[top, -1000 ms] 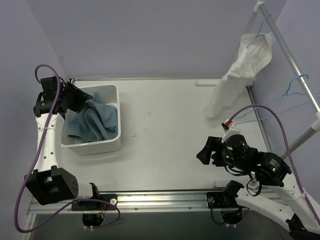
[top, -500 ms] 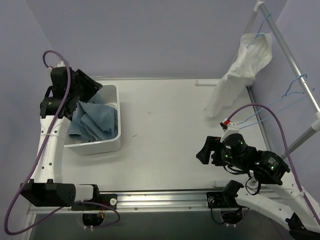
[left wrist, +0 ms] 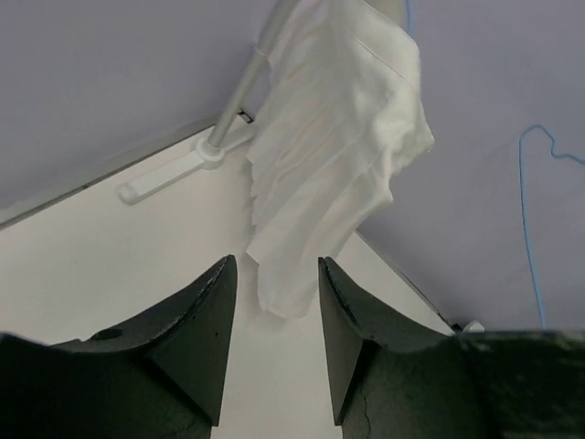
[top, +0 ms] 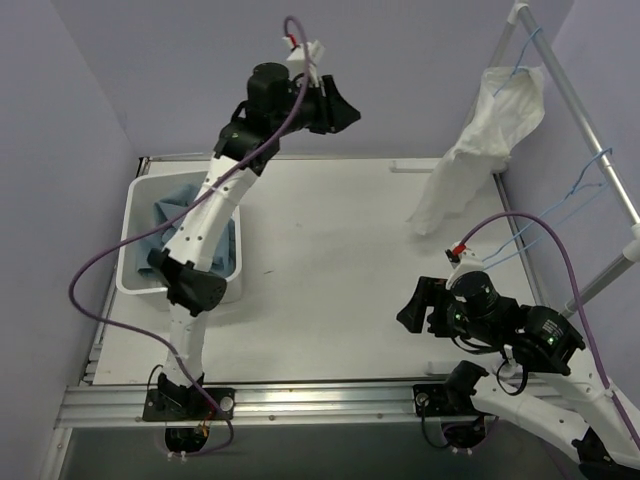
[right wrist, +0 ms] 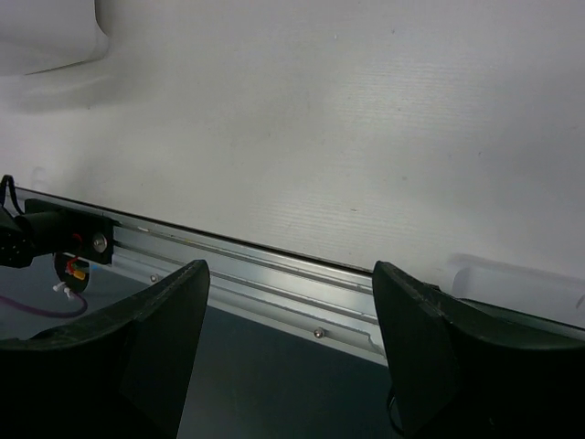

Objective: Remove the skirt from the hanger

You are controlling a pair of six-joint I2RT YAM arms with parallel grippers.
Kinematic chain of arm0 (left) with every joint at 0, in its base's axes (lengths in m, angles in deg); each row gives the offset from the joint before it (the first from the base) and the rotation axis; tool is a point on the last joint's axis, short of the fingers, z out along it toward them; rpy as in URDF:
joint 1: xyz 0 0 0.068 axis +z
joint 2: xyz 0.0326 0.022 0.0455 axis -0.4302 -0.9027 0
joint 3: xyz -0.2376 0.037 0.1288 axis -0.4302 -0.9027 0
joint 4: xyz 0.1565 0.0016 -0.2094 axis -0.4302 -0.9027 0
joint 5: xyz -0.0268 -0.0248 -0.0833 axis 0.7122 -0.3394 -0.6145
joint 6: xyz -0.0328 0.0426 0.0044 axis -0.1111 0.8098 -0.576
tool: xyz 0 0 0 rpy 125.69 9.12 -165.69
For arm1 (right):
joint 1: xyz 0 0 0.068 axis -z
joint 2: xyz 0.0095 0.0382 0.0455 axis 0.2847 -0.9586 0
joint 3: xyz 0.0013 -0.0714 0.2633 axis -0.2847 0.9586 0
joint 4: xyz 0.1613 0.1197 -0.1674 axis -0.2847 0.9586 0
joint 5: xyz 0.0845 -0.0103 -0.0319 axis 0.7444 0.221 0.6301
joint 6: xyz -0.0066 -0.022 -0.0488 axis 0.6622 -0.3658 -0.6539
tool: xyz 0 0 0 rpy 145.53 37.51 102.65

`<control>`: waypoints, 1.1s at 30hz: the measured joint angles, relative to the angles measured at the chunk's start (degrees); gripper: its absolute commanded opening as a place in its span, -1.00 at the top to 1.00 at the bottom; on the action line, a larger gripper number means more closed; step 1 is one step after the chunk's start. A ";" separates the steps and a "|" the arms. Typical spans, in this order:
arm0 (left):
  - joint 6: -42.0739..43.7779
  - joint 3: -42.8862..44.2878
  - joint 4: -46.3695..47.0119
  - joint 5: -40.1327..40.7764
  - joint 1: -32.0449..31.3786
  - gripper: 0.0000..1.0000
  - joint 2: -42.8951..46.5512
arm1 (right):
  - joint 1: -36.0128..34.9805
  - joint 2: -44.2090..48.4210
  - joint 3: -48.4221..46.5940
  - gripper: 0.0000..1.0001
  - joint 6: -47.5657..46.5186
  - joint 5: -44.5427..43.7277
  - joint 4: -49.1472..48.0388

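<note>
A white skirt [top: 480,140] hangs on a blue wire hanger [top: 522,60] from the rack's rail at the back right. My left gripper [top: 350,112] is raised high over the table's back edge, open and empty, pointing right towards the skirt and well short of it. In the left wrist view the skirt [left wrist: 334,155] hangs ahead, beyond the open gripper [left wrist: 274,270]. My right gripper [top: 408,308] hovers well above the table at the front right, open, holding nothing. The right wrist view shows that gripper [right wrist: 291,274] over the table's near edge.
A white bin [top: 130,250] at the left holds a blue cloth [top: 170,205]. An empty blue hanger [top: 590,175] hangs further along the slanted rack rail [top: 570,95]. The rack's pole [left wrist: 242,91] stands on a foot at the table's back right corner.
My left arm has risen from above the bin and swung up and to the right, towards the skirt. The right arm has barely moved.
</note>
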State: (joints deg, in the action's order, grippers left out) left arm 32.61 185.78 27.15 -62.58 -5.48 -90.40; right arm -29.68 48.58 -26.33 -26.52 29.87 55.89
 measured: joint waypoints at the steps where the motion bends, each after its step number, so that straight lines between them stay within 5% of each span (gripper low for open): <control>1: 1.18 4.35 -0.61 -0.57 -1.57 0.01 -3.43 | 0.00 0.28 0.00 -0.36 0.24 0.07 0.28; 4: 3.82 8.68 -0.83 -1.29 -5.95 -0.07 -8.59 | 0.00 1.42 0.04 -0.36 1.36 0.48 1.44; 13: 8.33 2.45 10.71 2.38 -15.15 -0.30 -11.02 | 0.00 6.40 0.02 -0.36 5.92 0.87 6.82; 33: 5.31 4.83 34.75 6.27 -18.49 -0.58 -24.57 | 0.09 14.62 -6.36 -0.34 13.94 -0.66 14.16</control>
State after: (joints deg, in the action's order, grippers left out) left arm 37.92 190.61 61.90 -56.31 -23.97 -114.97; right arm -29.59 63.21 -32.69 -12.58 29.21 70.05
